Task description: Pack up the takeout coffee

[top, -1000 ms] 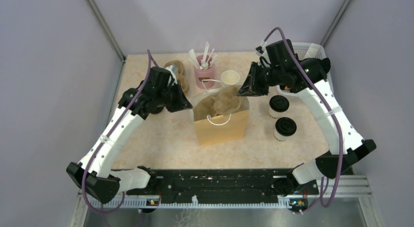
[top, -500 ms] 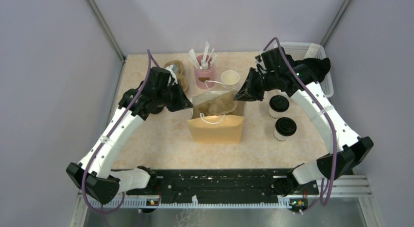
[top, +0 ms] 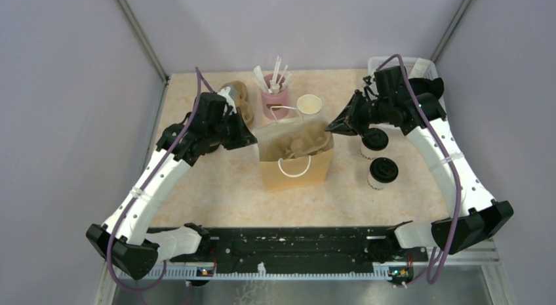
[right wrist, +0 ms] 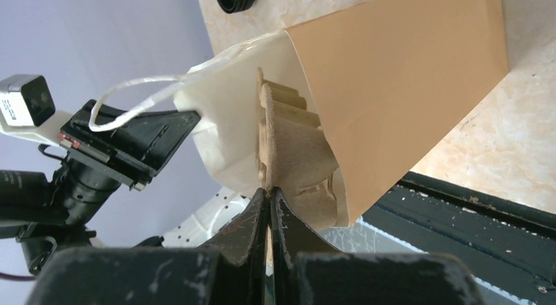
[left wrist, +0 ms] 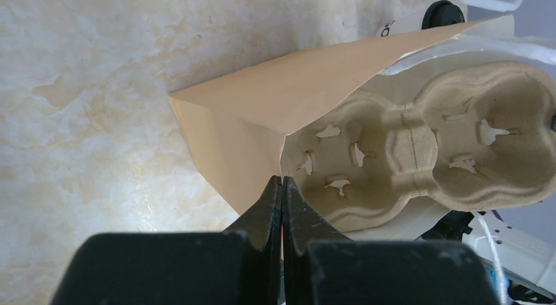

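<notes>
Two white paper cups with black lids stand right of the bag, one (top: 375, 140) behind the other (top: 383, 172). A brown paper bag (top: 295, 166) stands open at the table's middle with a moulded cardboard cup carrier (top: 305, 145) inside. My left gripper (top: 253, 140) is shut on the bag's left rim; in the left wrist view it (left wrist: 282, 181) pinches the side fold beside the carrier (left wrist: 426, 138). My right gripper (top: 330, 128) is shut on the carrier's edge inside the bag, as the right wrist view shows.
A pink holder with white stirrers (top: 275, 98) and a lidless white cup (top: 309, 105) stand behind the bag. Brown cardboard pieces (top: 237, 97) lie at the back left. A white basket (top: 419, 67) sits at the back right corner.
My right gripper has moved right and the bag's mouth has been pulled wider. The bag has shifted and now stands more upright. The left gripper has barely moved.
</notes>
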`<state>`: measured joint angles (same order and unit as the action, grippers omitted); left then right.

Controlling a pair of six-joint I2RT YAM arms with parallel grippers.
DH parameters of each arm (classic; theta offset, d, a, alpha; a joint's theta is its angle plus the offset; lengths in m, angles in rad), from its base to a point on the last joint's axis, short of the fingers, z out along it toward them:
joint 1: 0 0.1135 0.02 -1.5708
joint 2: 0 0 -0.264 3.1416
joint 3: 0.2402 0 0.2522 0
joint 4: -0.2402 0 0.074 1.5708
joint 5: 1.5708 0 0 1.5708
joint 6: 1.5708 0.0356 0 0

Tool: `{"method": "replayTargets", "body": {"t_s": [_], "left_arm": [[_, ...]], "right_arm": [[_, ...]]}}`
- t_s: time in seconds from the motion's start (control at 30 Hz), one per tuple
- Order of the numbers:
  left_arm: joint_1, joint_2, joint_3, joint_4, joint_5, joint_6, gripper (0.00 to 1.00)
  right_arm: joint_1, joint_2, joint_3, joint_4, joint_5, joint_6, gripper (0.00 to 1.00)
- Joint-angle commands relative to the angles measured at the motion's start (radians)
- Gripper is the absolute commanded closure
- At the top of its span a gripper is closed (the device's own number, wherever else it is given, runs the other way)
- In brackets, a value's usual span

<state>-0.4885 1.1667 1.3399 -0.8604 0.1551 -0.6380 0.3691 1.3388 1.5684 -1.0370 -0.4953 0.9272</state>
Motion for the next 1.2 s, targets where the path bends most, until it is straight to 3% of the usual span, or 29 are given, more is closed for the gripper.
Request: {"method": "replayTargets", "body": {"t_s": [0.0,0.23,0.57,0.77,1.17], "left_arm": [[-0.004,-0.024,-0.002,0.074,-0.022,0.043,1.0],[-0.006,-0.042,-0.004,0.143,-0.003,0.075,1.0],[-0.006,-0.02,-0.02,0.115,0.033,-0.021,1.0],[-0.007,-0.004,-0.017,0.089,0.048,-0.024,1.0],[-0.007,0.015,0.005,0.054,0.02,-0.027,1.0]], "right_arm": [[-0.01,-0.027,0.018,0.016,-0.072,-0.001,1.0],[-0.009,-0.041,0.015,0.028,-0.054,0.012,1.0],[0.045,-0.099,-0.103,0.282,0.033,-0.112,1.0],[0.077,-0.081,-0.131,0.341,0.059,-0.172,1.0],[0.106,-0.061,-0.222,0.46,0.005,-0.204,1.0]]}}
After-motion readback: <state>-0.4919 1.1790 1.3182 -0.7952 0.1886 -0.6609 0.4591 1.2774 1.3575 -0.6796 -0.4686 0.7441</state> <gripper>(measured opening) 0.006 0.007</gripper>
